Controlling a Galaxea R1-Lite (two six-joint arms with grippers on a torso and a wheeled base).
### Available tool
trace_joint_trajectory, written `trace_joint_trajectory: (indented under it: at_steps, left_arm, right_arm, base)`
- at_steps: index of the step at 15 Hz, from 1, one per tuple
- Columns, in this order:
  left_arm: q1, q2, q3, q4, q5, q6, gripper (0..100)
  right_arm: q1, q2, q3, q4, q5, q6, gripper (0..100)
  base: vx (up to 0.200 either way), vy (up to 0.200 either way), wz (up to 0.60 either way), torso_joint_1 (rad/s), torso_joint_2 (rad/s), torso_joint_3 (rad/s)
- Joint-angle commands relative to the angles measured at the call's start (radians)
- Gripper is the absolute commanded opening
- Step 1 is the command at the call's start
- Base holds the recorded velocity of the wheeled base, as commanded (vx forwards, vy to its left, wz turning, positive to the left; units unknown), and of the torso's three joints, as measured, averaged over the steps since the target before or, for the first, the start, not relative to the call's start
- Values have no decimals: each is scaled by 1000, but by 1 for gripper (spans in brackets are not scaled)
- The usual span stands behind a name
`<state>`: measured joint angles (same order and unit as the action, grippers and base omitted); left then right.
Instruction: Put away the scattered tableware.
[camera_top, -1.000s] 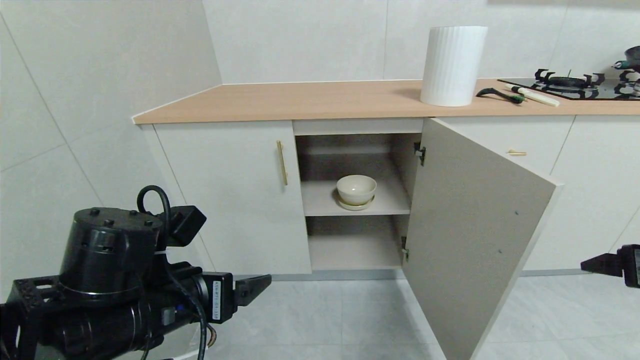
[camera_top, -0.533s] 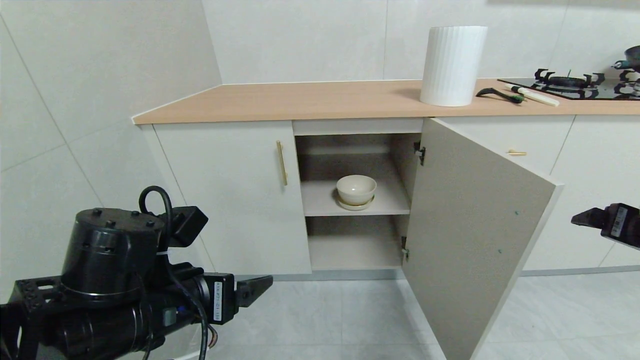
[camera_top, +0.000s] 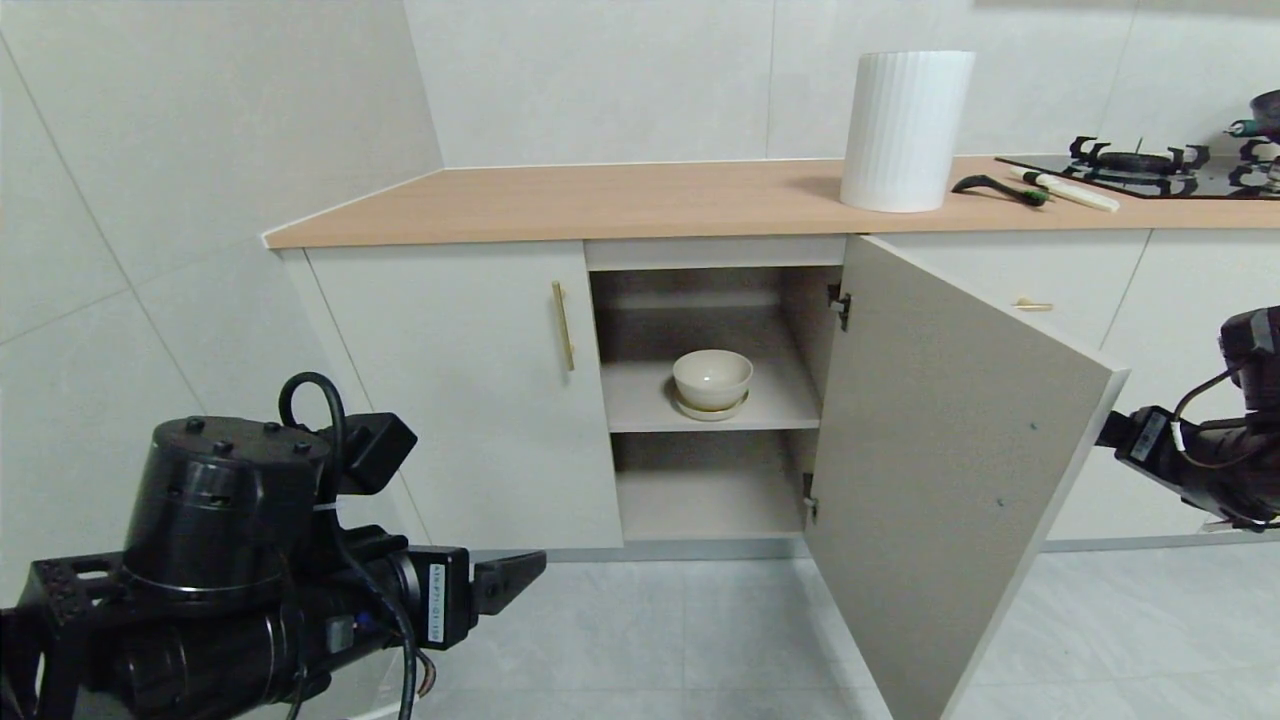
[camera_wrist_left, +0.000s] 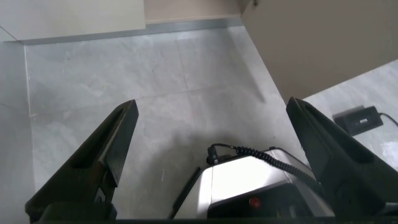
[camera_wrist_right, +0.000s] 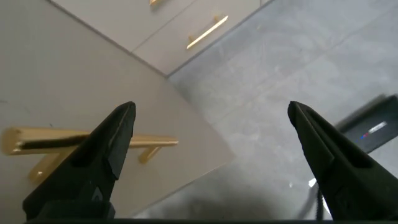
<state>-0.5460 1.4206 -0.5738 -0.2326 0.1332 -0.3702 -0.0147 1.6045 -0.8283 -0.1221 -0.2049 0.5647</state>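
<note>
A: Looking for the tableware, where is it?

B: A bowl (camera_top: 712, 378) stands upright on a saucer (camera_top: 710, 409) on the upper shelf (camera_top: 640, 400) of the cupboard (camera_top: 700, 290), roughly mid-shelf and near the front edge.

A: How does it look?

B: Cream, glossy and round, narrowing toward its base. The saucer matches it in colour, is shallow, and its rim shows at the front and sides under the bowl.

A: And the door (camera_top: 940, 470)?

B: Swung wide out toward the robot, hinged on the cupboard's right side.

A: The right gripper (camera_top: 1112, 432)?

B: It is at the door's outer edge, on the outside face, well apart from the bowl. In the right wrist view the right gripper (camera_wrist_right: 211, 109) has its fingers spread wide with nothing between them. The door's gold handle (camera_wrist_right: 87, 142) runs behind one finger; I cannot tell whether they touch.

A: The left gripper (camera_top: 520, 572)?

B: Low, in front of the closed left door, above the floor (camera_top: 680, 630). In the left wrist view the left gripper (camera_wrist_left: 211, 107) is also spread wide and holds nothing.

A: Anything on the counter (camera_top: 600, 200)?

B: A white ribbed vase (camera_top: 905, 130), two utensils (camera_top: 1035, 188) beside it, and a stove (camera_top: 1140, 168) farther right.
</note>
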Motion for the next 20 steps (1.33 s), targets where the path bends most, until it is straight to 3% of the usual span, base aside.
trace_joint_trajectory:
  at_steps: [1, 7, 8, 9, 11, 14, 20]
  left_arm:
    - [0, -2, 0, -1, 2, -3, 100]
    - [1, -5, 2, 1, 2, -3, 100]
    - [1, -5, 2, 1, 2, -3, 100]
    - [1, -11, 2, 1, 3, -3, 100]
    - [4, -26, -3, 2, 3, 1, 100]
    - [6, -26, -6, 7, 5, 1, 100]
    - [15, -26, -9, 9, 9, 2, 100]
  right_arm:
    - [32, 43, -14, -7, 5, 9, 100]
    - [220, 95, -98, 9, 12, 4, 100]
    - [220, 95, -98, 9, 12, 4, 100]
    - [306, 147, -181, 53, 12, 1, 100]
    - [375, 201, -265, 122, 13, -3, 100]
    - [433, 270, -354, 170, 99, -75, 100]
    - [486, 390, -469, 176, 116, -123, 100]
  base:
    - [0, 0, 0, 0, 0, 0]
    - [0, 0, 0, 0, 0, 0]
    - [0, 0, 0, 0, 0, 0]
    - [0, 0, 0, 0, 0, 0]
    - [0, 0, 0, 0, 0, 0]
    - [0, 0, 0, 0, 0, 0]
    - [0, 0, 0, 0, 0, 0]
